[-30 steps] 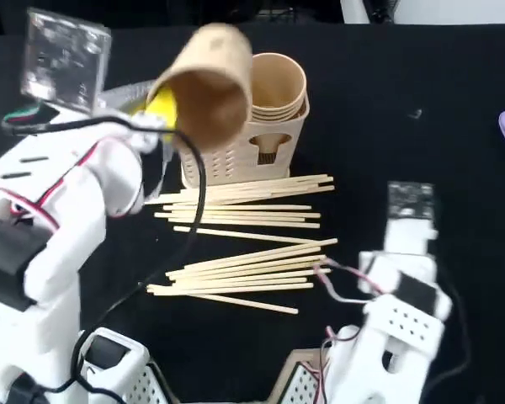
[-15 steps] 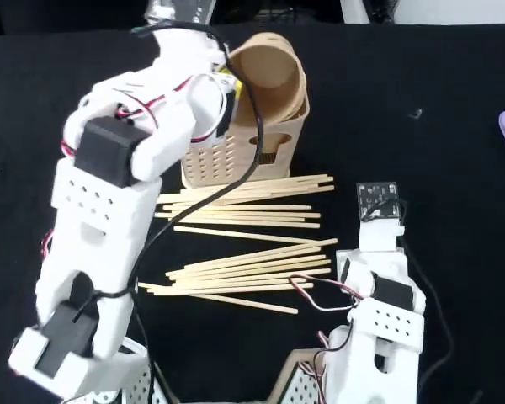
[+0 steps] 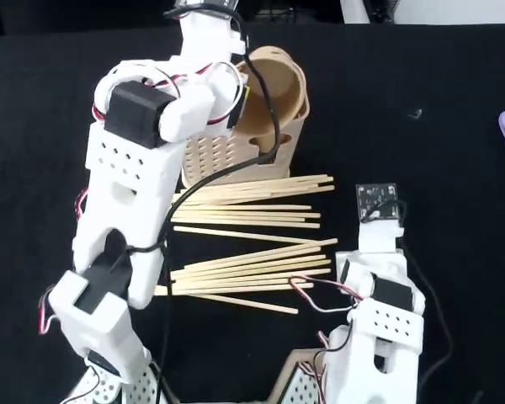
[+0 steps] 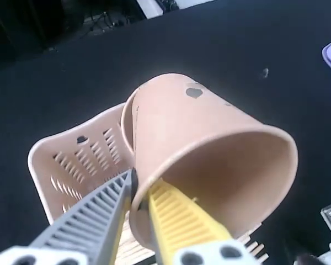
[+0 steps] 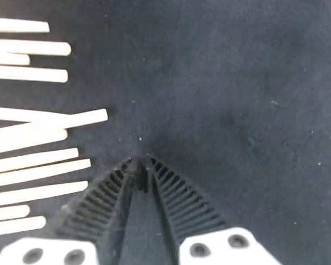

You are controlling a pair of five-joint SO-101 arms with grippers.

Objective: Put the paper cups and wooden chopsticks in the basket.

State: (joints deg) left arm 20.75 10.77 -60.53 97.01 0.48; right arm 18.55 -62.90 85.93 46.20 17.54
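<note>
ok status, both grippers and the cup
Left gripper shut on paper cup rim, cup tilted over basket. Right gripper shut, empty, low beside chopsticks on table. Nothing seen blocking basket.

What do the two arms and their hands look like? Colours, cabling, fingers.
The left arm and right arm are white perforated shells with black servo blocks and red, white and black wiring. Left hand: one grey ribbed finger, one yellow. Right hand: two black ribbed fingers on a white base.
</note>
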